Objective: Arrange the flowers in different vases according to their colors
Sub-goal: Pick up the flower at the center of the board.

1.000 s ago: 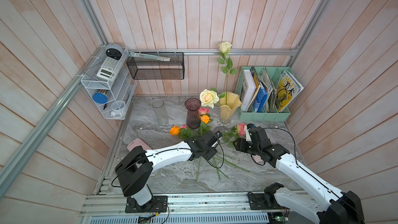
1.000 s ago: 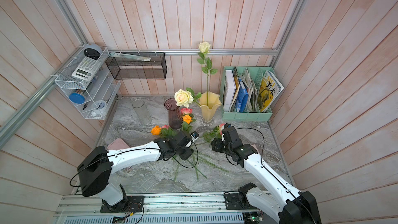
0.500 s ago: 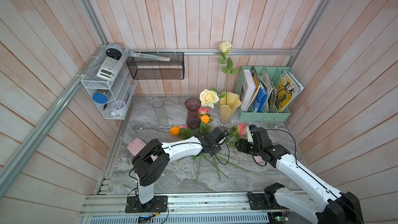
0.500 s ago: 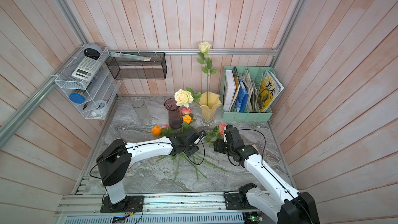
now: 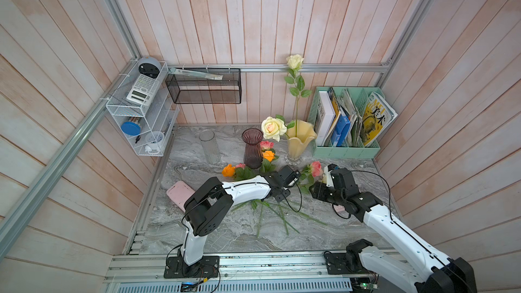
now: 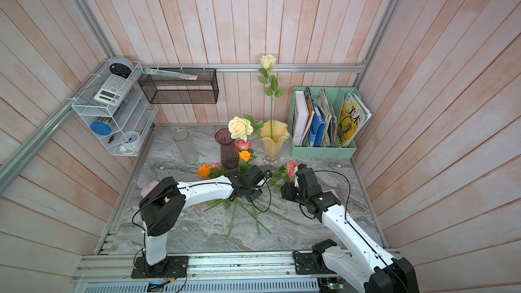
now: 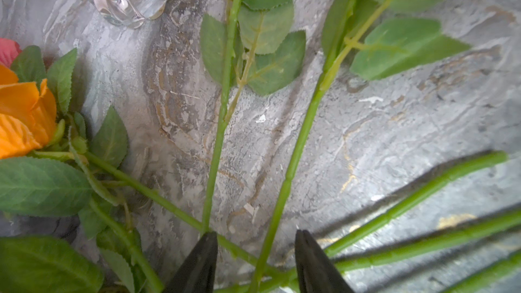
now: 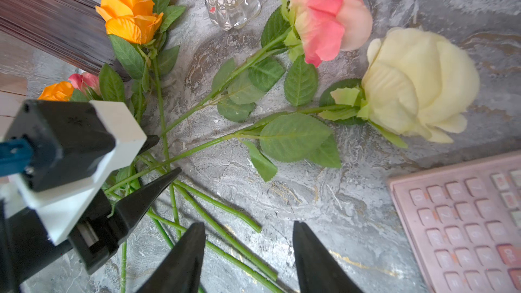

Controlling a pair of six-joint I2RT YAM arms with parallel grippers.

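Two cream flowers (image 5: 273, 128) stand in the pale yellow vase (image 5: 300, 139). The purple vase (image 5: 253, 147) and the clear vase (image 5: 210, 147) hold nothing. Orange (image 5: 228, 170) and pink (image 5: 315, 168) flowers lie on the table, their stems crossing in the middle. A third cream flower (image 8: 417, 83) lies beside the pink one (image 8: 324, 15). My left gripper (image 7: 255, 233) is low over the crossed stems, its jaws open, with one green stem (image 7: 293, 159) running between them. My right gripper (image 8: 248, 224) hovers open over the stem ends (image 8: 225, 232), holding nothing.
A mint-green file holder (image 5: 346, 150) with books stands at the back right. A pink calculator (image 8: 465, 221) lies by the right gripper, and a flat pink object (image 5: 180, 194) lies at the left. A wire shelf (image 5: 141, 114) and a black mesh basket (image 5: 203, 88) hang on the walls.
The left arm has folded its elbow in and carried its gripper right, over the crossed stems, and its jaws have narrowed. The right arm has barely moved.
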